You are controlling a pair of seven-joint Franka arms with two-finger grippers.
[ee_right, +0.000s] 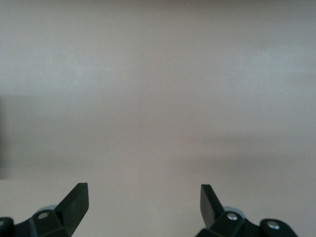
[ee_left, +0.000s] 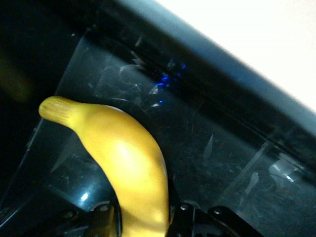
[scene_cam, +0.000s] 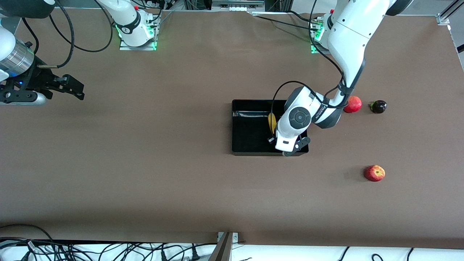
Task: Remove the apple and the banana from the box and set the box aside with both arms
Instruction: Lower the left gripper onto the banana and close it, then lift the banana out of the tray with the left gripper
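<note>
The black open-top box sits mid-table. In it lies a curved yellow banana, also seen close up in the left wrist view as the banana on the box's glossy floor. My left gripper reaches down into the box and is shut on the banana's lower part. A red apple with yellow patches lies on the table toward the left arm's end, nearer the front camera than the box. My right gripper waits over bare table at the right arm's end, open with nothing in it.
A red fruit and a dark purple fruit lie beside the box toward the left arm's end, the red one close to the left arm's elbow. Cables run along the table's front edge.
</note>
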